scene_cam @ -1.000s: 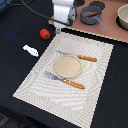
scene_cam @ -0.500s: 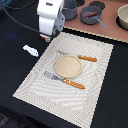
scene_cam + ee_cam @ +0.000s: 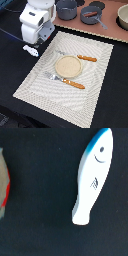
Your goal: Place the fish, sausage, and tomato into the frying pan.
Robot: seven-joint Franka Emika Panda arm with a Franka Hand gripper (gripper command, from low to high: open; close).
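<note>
While the gripper (image 3: 36, 41) hangs low over the dark table (image 3: 15, 65), its jaws hidden, the fish (image 3: 92, 175) lies just beneath; sausage (image 3: 90, 14) rests in the far frying pan (image 3: 93, 18).

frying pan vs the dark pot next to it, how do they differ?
The frying pan is shallow with a long straight handle; the pot is deeper and shows no long handle. The frying pan holds something reddish-brown, too small to identify; the pot's contents cannot be made out. The frying pan sits nearer the beige bowl, the pot nearer the arm. Both are round, grey, and on the brown surface beyond the placemat.
</note>
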